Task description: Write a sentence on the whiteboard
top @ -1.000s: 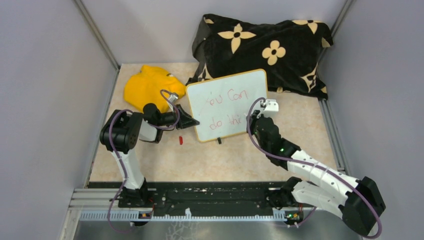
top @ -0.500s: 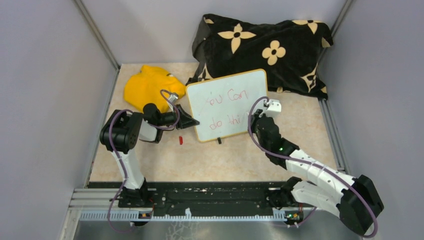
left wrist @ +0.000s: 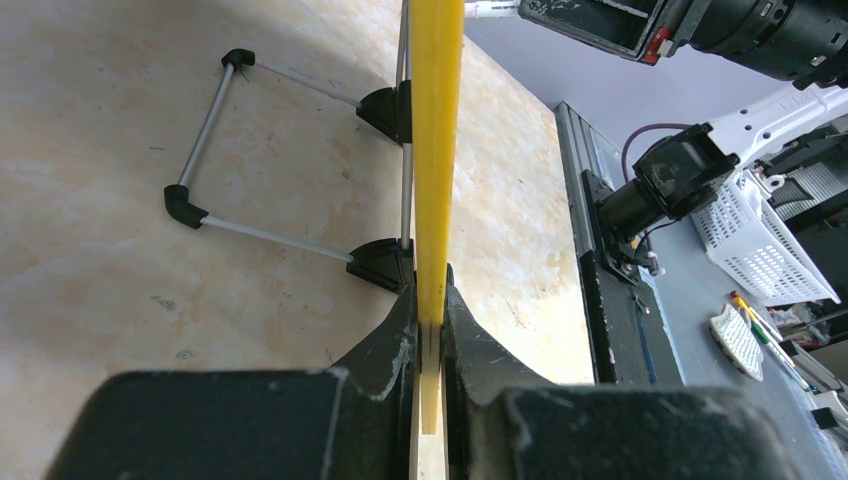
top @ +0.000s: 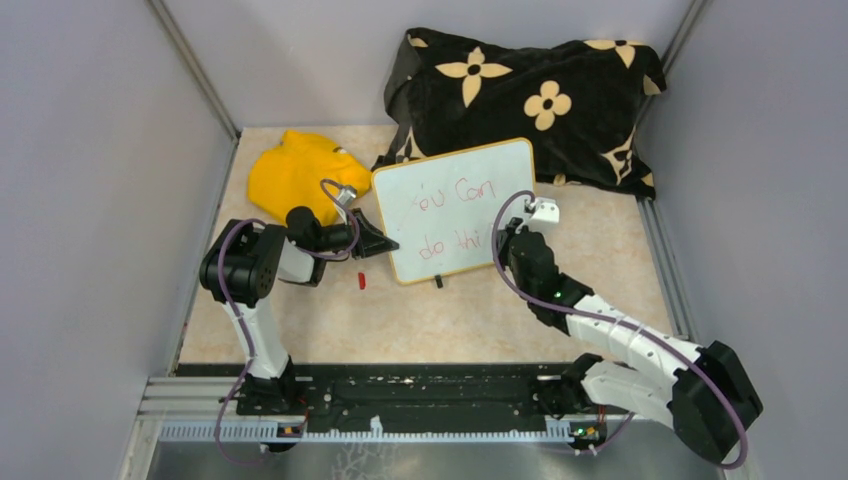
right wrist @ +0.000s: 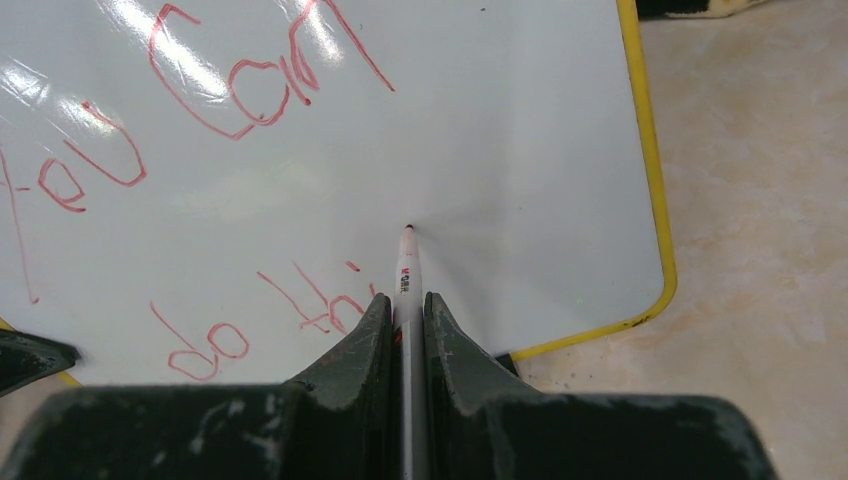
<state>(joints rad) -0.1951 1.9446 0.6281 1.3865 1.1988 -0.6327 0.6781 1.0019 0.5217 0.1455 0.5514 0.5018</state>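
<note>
Your right gripper point(right wrist: 405, 312) pinches a pen point(right wrist: 406, 272), tip at the board point(right wrist: 520, 150); your left gripper point(left wrist: 430, 305) clamps the board's left edge.

whiteboard point(top: 452, 218): tilted | left hand point(top: 386, 243): at its left edge | right hand point(top: 503, 237): at red sentence point(top: 467, 191) end, lower line

Yellow-rimmed white whiteboard point(top: 500, 172), red sentence point(top: 467, 191); yellow cloth point(top: 295, 172); black cushion point(top: 520, 70) with cream flowers; red piece point(top: 362, 282), perhaps a cap
</note>
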